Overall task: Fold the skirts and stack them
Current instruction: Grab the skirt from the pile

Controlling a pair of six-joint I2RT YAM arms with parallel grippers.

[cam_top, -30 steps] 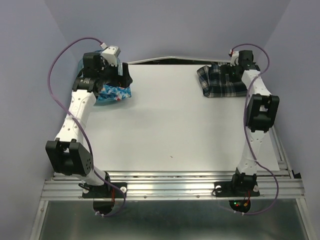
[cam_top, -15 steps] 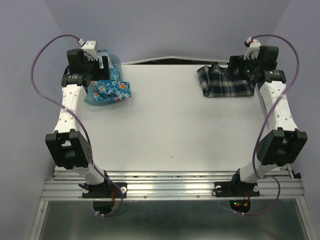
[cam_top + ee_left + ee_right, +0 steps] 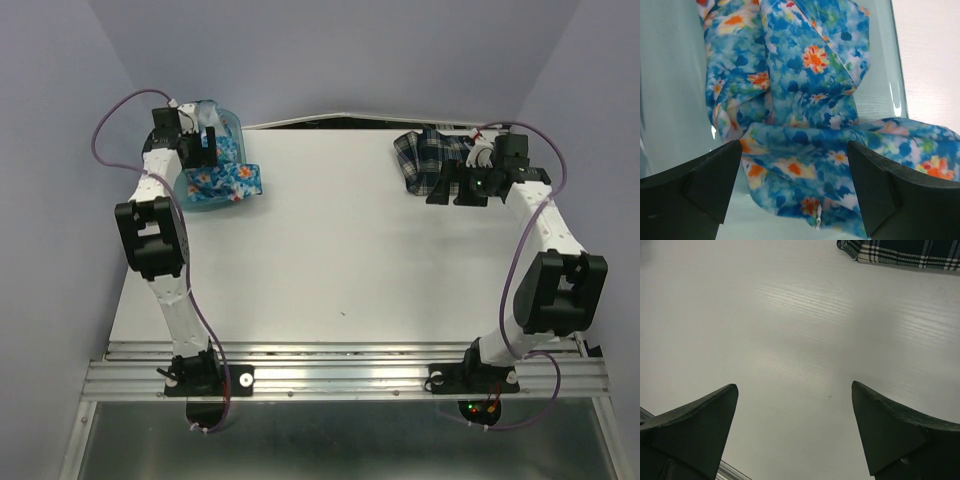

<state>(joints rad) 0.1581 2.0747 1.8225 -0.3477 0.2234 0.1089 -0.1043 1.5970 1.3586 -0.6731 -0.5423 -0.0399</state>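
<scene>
flowered skirt, far-left bench corner: looks soft, light, pinch a fold | plaid skirt: likewise | left gripper, right gripper: wide apart, empty

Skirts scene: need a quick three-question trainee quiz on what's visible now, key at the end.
1. True or false: the floral skirt lies partly inside the teal bin.
2. Which skirt is nearer the right gripper? A: the floral one. B: the plaid skirt. C: both equally near.
3. Fill in: the left gripper, above the floral cloth, is ___ (open or shut).

Key: 1 true; 2 B; 3 open.
</scene>
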